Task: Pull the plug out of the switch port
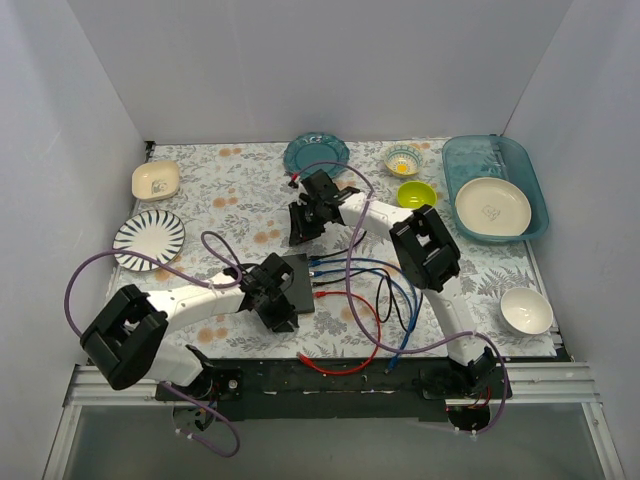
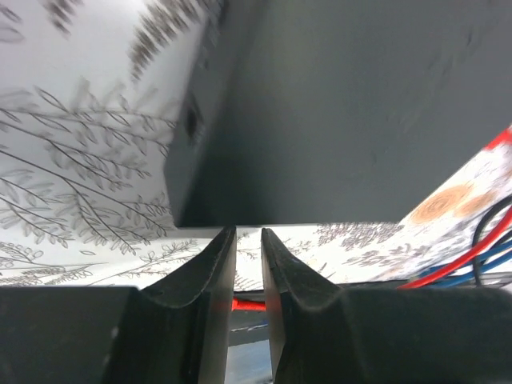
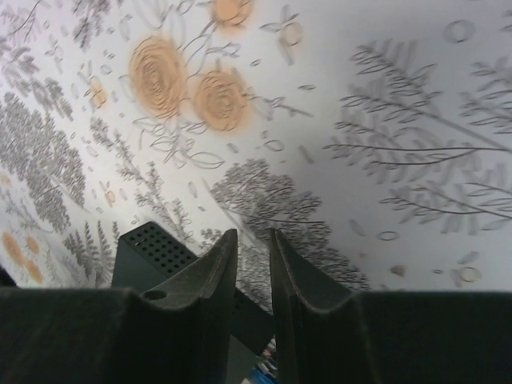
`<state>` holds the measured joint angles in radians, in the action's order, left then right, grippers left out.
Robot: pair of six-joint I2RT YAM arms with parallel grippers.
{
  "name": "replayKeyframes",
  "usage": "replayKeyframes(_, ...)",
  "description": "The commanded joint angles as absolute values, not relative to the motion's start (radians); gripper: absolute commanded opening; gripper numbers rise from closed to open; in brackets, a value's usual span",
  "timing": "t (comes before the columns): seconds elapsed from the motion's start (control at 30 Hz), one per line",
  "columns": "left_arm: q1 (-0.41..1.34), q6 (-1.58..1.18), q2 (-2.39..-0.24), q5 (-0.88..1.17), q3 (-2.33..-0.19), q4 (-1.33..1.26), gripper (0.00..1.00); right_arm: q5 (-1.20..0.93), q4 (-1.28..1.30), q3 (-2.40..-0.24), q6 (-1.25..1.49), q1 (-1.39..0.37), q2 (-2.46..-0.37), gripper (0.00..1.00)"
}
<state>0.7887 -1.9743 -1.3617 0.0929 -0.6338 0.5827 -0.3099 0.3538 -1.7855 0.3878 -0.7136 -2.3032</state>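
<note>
Count and condition, largest item first.

- Worktop (image 1: 240,200): one, under a floral cloth.
- Arms: two, both reaching toward the centre.
- Tray (image 1: 525,165): one, teal, at the far right corner. It carries a white plate (image 1: 492,206).
- Plates: three in all. The other two are a teal plate (image 1: 316,153) at the far edge and a striped plate (image 1: 148,236) by the left edge.
- Square cream dish (image 1: 155,180): one, near the far left corner.
- Switch (image 1: 303,275): one, a flat matte-black box lying near the centre of the worktop. Its cabled edge faces the right edge, and a grid of vent holes shows on one corner (image 3: 156,244).
- Bowls: three. A patterned bowl (image 1: 402,159) and a yellow-green bowl (image 1: 416,194) sit toward the far edge, and a white bowl (image 1: 526,310) sits by the right edge.
- Cables: one red cable (image 1: 372,345) and two black cables (image 1: 385,300). The blue cables (image 1: 405,290) are several, number not certain.
- Left pincer (image 2: 248,232): at the switch's near left side. The jaws are almost together with a thin slit between them, and nothing is gripped.
- Right pincer (image 3: 252,234): just beyond the switch's far edge, over bare cloth. The jaws are likewise drawn to a thin slit and hold nothing.
</note>
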Motion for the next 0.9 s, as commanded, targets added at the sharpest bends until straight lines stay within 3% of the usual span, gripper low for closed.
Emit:
replayKeyframes(0.0,0.71,-1.941,-1.381,-0.006,-0.58,0.64,0.21,-0.359,0.348,-1.698,0.379,-0.746,-2.275,0.31)
replayKeyframes(0.2,0.601,-1.878,-1.425,-0.008,-0.626,0.597,0.21,-0.347,0.313,-1.511,0.373,-0.747,-2.148,0.3)
replayKeyframes(0.37,0.539,-1.835,-1.586,-0.002,-0.742,0.535,0.21,-0.334,0.316,-1.407,0.374,-0.742,-2.08,0.3)
replayKeyframes(0.87,0.308,-1.704,-1.885,0.066,-1.126,0.503,0.23,-0.359,0.368,-1.387,0.448,-0.738,-2.043,0.3)
